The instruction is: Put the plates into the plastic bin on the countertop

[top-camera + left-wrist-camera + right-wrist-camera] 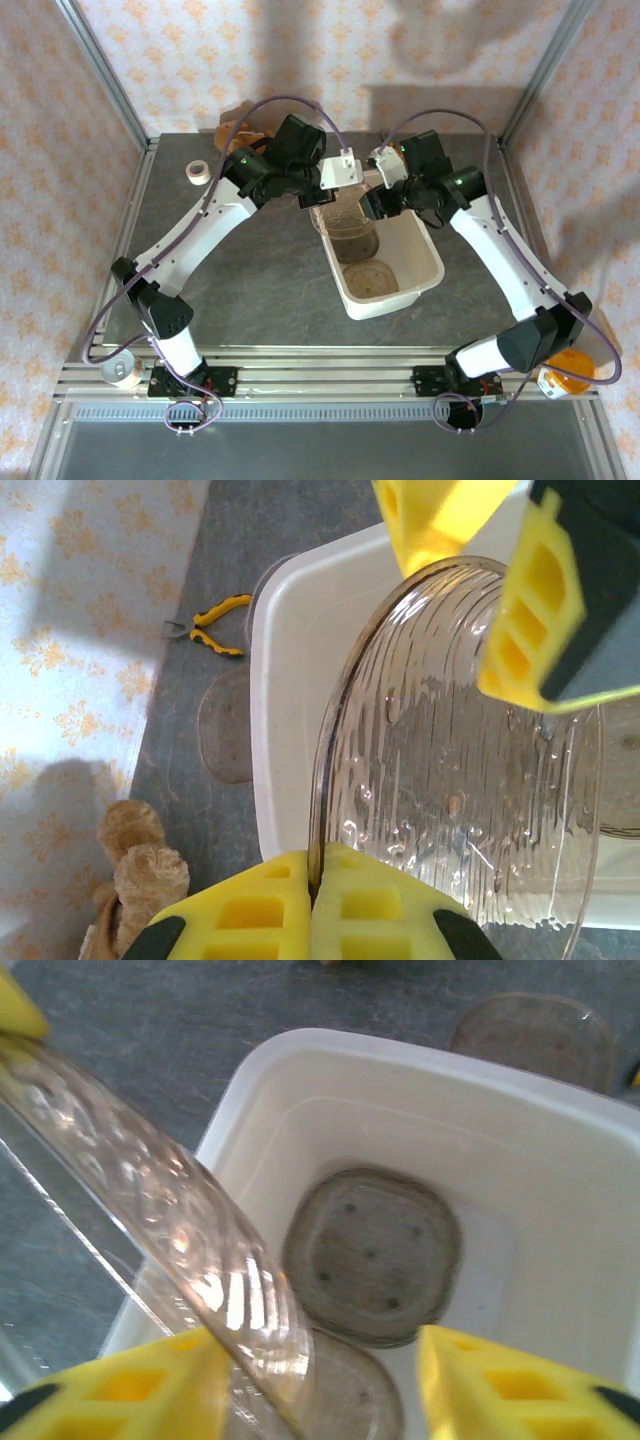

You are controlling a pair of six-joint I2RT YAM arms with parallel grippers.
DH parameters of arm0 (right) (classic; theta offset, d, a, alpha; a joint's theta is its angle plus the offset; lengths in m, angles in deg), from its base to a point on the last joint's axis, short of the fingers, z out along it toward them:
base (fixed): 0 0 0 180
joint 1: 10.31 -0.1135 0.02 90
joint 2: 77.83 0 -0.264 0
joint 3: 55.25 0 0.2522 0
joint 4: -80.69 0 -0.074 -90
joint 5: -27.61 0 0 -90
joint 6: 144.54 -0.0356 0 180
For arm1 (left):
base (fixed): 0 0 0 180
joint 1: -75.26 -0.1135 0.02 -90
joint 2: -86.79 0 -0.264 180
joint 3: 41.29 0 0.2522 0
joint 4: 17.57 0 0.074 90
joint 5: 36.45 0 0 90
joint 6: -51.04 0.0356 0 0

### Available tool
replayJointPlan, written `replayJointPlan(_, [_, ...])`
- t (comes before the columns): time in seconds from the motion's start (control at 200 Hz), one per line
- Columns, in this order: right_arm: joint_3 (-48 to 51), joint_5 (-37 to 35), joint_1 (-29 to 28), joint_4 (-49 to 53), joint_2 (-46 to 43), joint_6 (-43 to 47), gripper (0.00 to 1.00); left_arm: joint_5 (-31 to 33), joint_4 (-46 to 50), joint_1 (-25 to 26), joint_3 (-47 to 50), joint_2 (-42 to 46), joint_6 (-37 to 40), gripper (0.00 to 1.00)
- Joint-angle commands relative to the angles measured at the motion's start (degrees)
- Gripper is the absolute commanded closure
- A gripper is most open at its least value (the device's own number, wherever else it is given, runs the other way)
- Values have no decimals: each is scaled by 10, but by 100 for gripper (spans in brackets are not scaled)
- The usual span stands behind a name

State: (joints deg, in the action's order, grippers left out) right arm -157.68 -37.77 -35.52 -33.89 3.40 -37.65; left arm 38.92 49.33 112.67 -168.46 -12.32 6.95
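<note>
Yellow-padded, the left gripper (313, 865) pinches the rim of a clear ribbed plate (450, 780) over the plastic bin (275, 700). From its wrist we see pliers (210, 625) on the countertop (300, 520). From the right wrist we see the right gripper (325, 1360) spread around that rim, with 2 flat plates (372, 1255) in the bin.

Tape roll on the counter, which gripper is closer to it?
Left. The left gripper, holding a plate over the bin, is right of the tape roll; the right gripper is farther right.

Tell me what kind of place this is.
Probably a lab test cell dressed as a kitchen: aluminium frame rails edge a grey stone-look countertop, patterned wallpaper panels wall it in, and two robot arms are bolted at its near edge.
</note>
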Motion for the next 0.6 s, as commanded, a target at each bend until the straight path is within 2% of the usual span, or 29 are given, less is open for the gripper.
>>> replayJointPlan(0.0, [29, -35, 20, -56, -48, -32, 31, -8, 8, 2, -14, -16, -40, 100])
replayJointPlan(0.03, [39, -44, 24, -67, -60, -35, 28, -7, 10, 2, -16, -19, -48, 100])
replayJointPlan(0.25, [122, -118, 65, -152, -154, -82, 23, -53, 42, -12, -78, -72, -140, 100])
replayJointPlan(0.415, [155, -251, 77, -188, -200, -110, 22, -89, 89, -7, -144, -142, -189, 100])
replayJointPlan(0.595, [167, -361, 87, -186, -230, -138, 20, -136, 108, -1, -155, -176, -220, 100])
